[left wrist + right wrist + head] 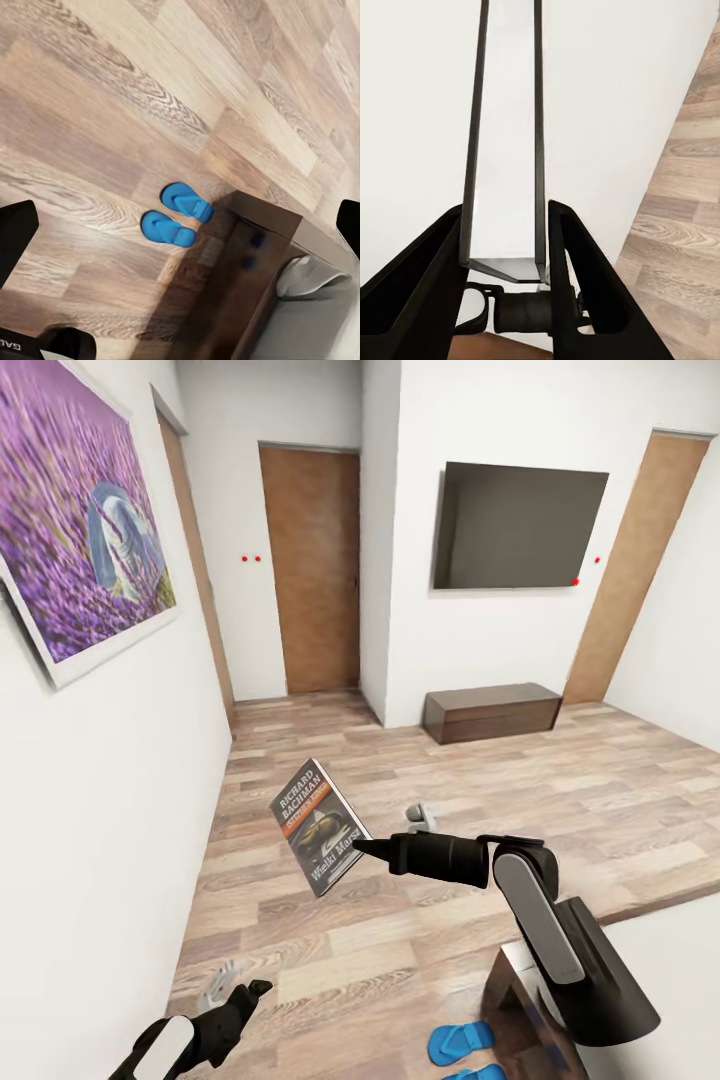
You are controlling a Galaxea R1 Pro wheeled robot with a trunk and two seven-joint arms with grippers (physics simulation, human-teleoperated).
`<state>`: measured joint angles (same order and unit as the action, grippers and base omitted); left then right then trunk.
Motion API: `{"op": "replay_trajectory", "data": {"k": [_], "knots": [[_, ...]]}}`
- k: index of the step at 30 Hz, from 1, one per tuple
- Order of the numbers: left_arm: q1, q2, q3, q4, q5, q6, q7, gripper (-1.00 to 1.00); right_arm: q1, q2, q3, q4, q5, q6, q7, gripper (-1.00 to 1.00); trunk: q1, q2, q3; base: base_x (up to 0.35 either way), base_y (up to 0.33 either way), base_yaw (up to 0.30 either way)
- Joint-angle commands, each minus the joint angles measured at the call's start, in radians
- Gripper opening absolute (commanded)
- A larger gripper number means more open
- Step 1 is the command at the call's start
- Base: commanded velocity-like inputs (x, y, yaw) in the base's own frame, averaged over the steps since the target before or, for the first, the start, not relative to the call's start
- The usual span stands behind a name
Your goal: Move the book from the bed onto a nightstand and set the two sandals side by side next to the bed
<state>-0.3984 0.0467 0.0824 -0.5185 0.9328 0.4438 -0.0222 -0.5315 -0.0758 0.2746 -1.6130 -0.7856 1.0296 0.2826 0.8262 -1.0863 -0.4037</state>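
Observation:
My right gripper is shut on the book, holding it upright in the air over the wood floor. Its dark cover with white lettering and an orange band faces the head camera. In the right wrist view the book stands edge-on between the two fingers. The two blue sandals lie on the floor beside the bed's dark frame corner. In the left wrist view they lie next to each other by the bed frame. My left gripper hangs low and open, holding nothing, above and to the left of them.
A white wall with a purple painting runs close along my left. Ahead stand a long low dark console under a wall TV, and brown doors. The pale mattress fills the lower right.

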Motion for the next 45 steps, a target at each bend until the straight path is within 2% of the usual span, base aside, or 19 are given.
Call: {"op": "replay_trajectory", "data": {"k": [1,19,22,24,26,28,36,45], "knots": [[-0.001,-0.001,0.005,0.0,0.001,0.007,-0.002,1.0,-0.001,-0.001,0.0,-0.001,0.002,0.003,0.011,-1.0,0.0,-0.001,-0.001,0.0,0.0,0.284],[0.0,-0.002,0.001,-0.001,0.002,0.005,-0.003,1.0,-0.001,0.0,-0.001,-0.001,0.002,0.003,0.01,-1.0,0.0,-0.001,-0.007,0.0,0.069,0.284],[0.0,-0.003,-0.013,-0.001,-0.002,0.004,-0.004,1.0,-0.001,0.0,-0.001,-0.001,0.002,0.003,0.01,-1.0,0.0,-0.001,-0.008,0.0,0.008,0.284],[-0.001,-0.004,-0.038,-0.002,-0.009,0.004,-0.004,1.0,-0.001,0.0,-0.001,-0.001,0.002,0.002,0.01,-1.0,0.0,-0.001,-0.009,0.0,0.005,0.284],[-0.002,-0.008,-0.079,-0.005,-0.017,0.004,-0.003,1.0,-0.001,-0.001,0.0,-0.001,0.002,0.003,0.01,-1.0,0.0,-0.001,-0.009,0.0,0.002,0.284],[-0.002,-0.008,-0.09,-0.006,-0.019,0.004,-0.003,1.0,-0.001,-0.001,-0.001,-0.001,0.002,0.002,0.01,-1.0,0.0,-0.001,-0.01,0.0,0.001,0.284],[-0.002,-0.01,-0.107,-0.01,-0.023,0.004,-0.004,1.0,-0.001,0.0,-0.009,-0.001,0.001,-0.003,0.012,-1.0,0.0,-0.001,-0.011,0.035,0.0,0.164],[-0.002,-0.01,-0.111,-0.013,-0.024,0.004,-0.005,1.0,0.001,0.0,-0.012,-0.001,0.002,-0.006,0.013,-1.0,0.0,-0.001,-0.012,0.236,0.0,0.027]]}}
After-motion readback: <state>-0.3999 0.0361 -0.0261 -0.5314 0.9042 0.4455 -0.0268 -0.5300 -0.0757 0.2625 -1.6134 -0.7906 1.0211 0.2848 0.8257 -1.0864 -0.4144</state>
